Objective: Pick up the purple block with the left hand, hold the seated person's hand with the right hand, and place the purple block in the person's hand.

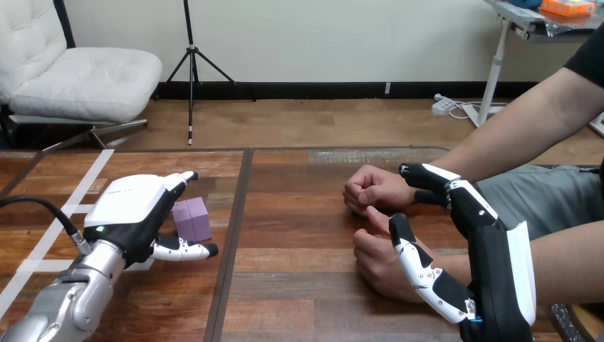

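Two robot hands are reaching over the wooden table (299, 299). At the lower left of the frame the left hand (132, 210) is hovering low, with its white back facing up. Its fingers are stretching nearly straight toward the centre, and its thumb is pointing the same way below them, so this hand is open and is gripping nothing. The purple block (194, 219) is sitting on the table left of centre, in the gap between these fingers and the thumb, just beside the palm. I cannot tell if any of them is touching it.

At the lower right of the frame the right hand (498, 271) is rising from the bottom edge. Its fingers are only slightly bent and spread away from the thumb, so it is open also. The thumb is lying across the person's lower hand (377, 265), a loose fist resting on the table right of centre, but it is not curling round it. The fingers are pointing at the wrist of the person's upper hand (370, 189), a closed fist resting a little higher in the frame. Whether they are touching that wrist, I cannot tell. Both fists are lying near each other, well apart from the block.
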You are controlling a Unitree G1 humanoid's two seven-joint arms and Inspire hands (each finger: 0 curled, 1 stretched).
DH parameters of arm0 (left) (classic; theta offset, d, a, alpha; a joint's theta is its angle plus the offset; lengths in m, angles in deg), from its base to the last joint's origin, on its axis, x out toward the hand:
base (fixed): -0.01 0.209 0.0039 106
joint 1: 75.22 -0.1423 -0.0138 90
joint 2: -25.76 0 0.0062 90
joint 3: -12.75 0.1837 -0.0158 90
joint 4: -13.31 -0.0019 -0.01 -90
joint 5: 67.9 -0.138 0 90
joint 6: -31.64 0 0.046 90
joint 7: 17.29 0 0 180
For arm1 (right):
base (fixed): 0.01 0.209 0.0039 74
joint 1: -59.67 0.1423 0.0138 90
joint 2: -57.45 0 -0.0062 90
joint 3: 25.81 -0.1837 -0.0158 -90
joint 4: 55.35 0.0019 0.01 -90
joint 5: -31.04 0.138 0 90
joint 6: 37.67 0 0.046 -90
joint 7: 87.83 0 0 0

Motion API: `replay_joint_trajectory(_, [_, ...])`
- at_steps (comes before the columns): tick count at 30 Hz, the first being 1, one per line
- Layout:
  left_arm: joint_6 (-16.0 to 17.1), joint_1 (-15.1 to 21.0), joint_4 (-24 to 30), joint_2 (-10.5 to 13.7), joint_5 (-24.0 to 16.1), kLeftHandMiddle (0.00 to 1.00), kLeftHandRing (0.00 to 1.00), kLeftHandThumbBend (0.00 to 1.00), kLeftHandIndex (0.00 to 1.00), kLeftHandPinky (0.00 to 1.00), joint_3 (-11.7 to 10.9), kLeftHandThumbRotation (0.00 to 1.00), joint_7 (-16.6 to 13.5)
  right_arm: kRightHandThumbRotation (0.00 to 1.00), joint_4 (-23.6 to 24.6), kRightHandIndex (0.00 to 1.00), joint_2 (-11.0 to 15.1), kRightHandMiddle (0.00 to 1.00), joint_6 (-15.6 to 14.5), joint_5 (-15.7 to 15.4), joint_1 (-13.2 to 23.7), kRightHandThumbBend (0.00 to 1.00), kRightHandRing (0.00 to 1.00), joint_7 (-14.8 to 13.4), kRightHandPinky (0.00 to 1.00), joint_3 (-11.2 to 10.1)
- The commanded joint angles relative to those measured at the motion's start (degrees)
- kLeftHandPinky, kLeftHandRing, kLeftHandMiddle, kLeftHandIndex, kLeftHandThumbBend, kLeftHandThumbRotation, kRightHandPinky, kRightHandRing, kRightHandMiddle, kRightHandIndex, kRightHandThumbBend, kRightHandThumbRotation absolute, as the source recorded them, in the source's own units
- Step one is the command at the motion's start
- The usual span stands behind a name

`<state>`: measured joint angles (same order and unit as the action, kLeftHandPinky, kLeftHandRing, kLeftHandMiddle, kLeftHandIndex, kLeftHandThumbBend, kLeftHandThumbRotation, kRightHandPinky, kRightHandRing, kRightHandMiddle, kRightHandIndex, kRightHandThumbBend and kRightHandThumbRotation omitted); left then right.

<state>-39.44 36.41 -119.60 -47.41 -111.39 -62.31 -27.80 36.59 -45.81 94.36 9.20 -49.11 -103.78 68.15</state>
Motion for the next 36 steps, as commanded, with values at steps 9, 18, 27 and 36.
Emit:
replay_joint_trajectory(9, [0.02, 4.73, -1.04, 1.02, -0.39, 0.91, 0.9, 0.78, 0.91, 0.86, 0.77, 0.47, -3.7, 0.24, 1.85, 0.72, -0.06, 0.75, 0.27, 0.13, 2.54, 0.35, 0.75, 0.05, 0.71, -0.61])
replay_joint_trajectory(18, [0.75, 5.25, -2.14, 0.68, 0.25, 0.9, 0.89, 0.77, 0.9, 0.84, 0.7, 0.46, -4.36, 0.24, 1.4, 0.71, 0.06, 0.75, 0.76, 0.23, 2.77, 0.35, 0.75, 0.07, 0.7, -0.62])
replay_joint_trajectory(27, [0.93, 6.55, -4.15, 0.21, 0.8, 0.89, 0.87, 0.74, 0.89, 0.8, 0.83, 0.45, -3.88, 0.24, 1.06, 0.71, 0.02, 0.75, 0.99, 0.3, 3.0, 0.35, 0.75, 0.03, 0.7, -0.54])
replay_joint_trajectory(36, [1.04, 7.81, -5.94, -0.04, 1.06, 0.89, 0.87, 0.73, 0.89, 0.81, 1.21, 0.49, -3.47, 0.23, 1.12, 0.71, -0.07, 0.74, 0.92, 0.42, 2.96, 0.35, 0.74, 0.11, 0.69, -0.45])
